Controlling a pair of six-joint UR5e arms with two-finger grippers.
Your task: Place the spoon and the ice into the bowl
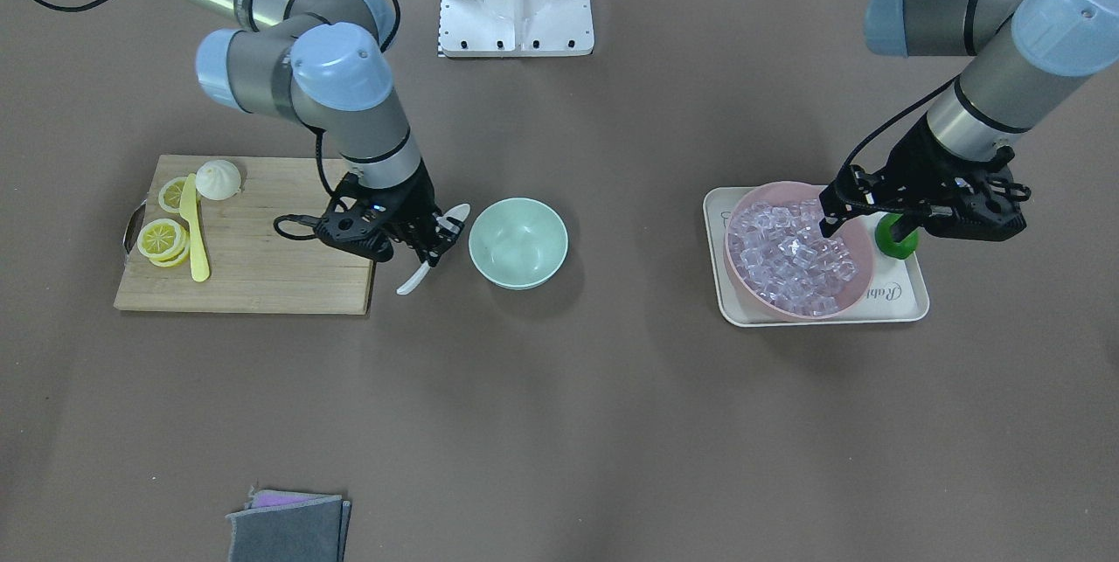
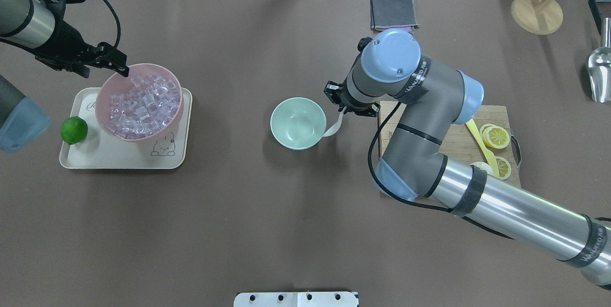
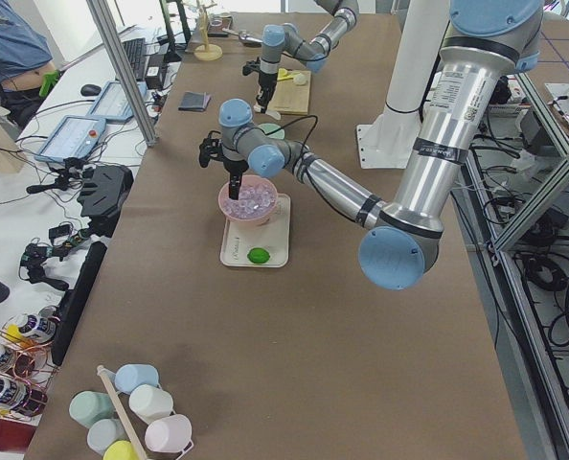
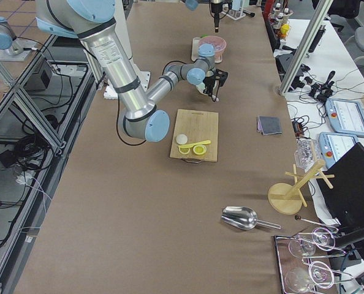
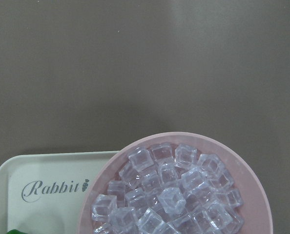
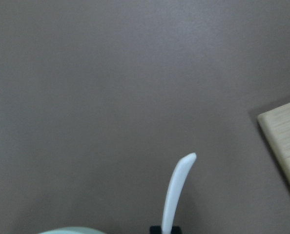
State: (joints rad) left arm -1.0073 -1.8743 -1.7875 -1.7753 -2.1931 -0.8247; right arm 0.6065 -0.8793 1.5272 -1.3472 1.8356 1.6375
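Hovering at the far left of the counter [image 2: 286,211], the left fingers [image 2: 121,69] point down over the far-left rim of a pink bowl [image 5: 255,187]. They are spread wide, and no cube shows between them. The pink bowl is heaped with ice [image 2: 143,104], clear cubes with a faint lilac tint, and it stands on a cream tray [image 2: 119,159]. A lime [image 2: 74,130] lies on the tray's left end, just beside the bowl.

Well to the right, near the middle of the counter, stands the small mint-green bowl [image 2: 298,123], upright, with nothing inside it. Just right of it the white spoon [image 2: 332,129] hangs tilted, with the right fingers [image 1: 434,246] clenched on its middle. One end of the spoon reaches close to the green bowl's right rim, and the thin handle points away toward the far side.

Right of the spoon lies a wooden board [image 1: 262,274]. At its right end are lemon slices [image 1: 162,239], a yellow knife [image 1: 197,239] and a white bun [image 1: 218,179]. On the far side lies a folded grey cloth [image 2: 394,12].
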